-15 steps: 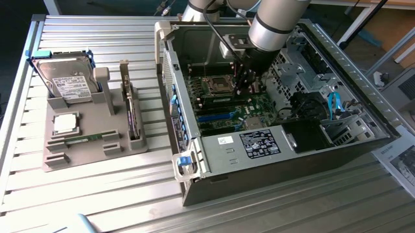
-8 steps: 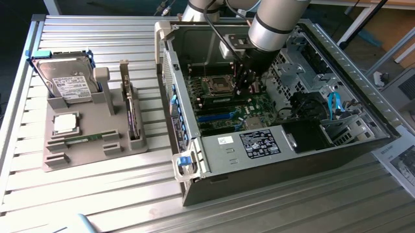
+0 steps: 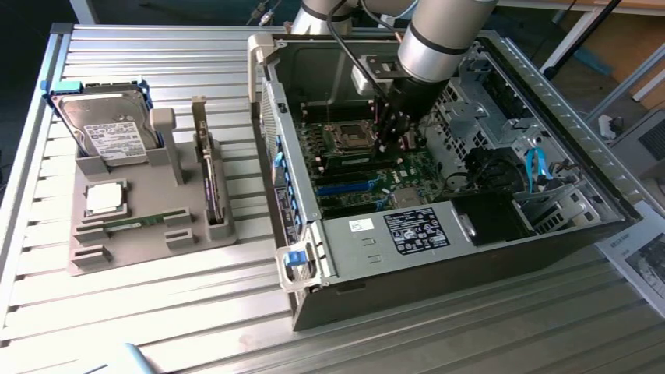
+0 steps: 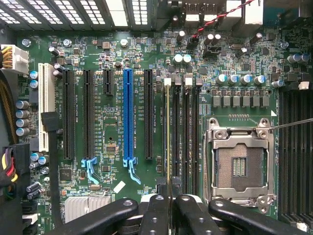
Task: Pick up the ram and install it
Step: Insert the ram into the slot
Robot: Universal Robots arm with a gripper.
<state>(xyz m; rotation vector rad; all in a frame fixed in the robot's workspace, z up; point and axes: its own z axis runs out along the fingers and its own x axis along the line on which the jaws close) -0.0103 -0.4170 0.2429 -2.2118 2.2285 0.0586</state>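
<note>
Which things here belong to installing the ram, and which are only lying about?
For the job:
- ram, held edge-on in the shut gripper
- memory slots
- motherboard

Lying about:
- hard drive
- processor chip
- expansion card
- the grey holder they sit on

My worktop (image 3: 156, 312) is ribbed silver metal slats, spreading out on every side of the jaws, with pale light glancing off the ridges. Well away from the jaws, toward the exterior view's right, white tube legs (image 3: 582, 35) cross an orange-brown wooden panel (image 3: 628, 39). Past the worktop's far corner, well apart from the jaws, there is a dark area (image 3: 26, 54).
</note>
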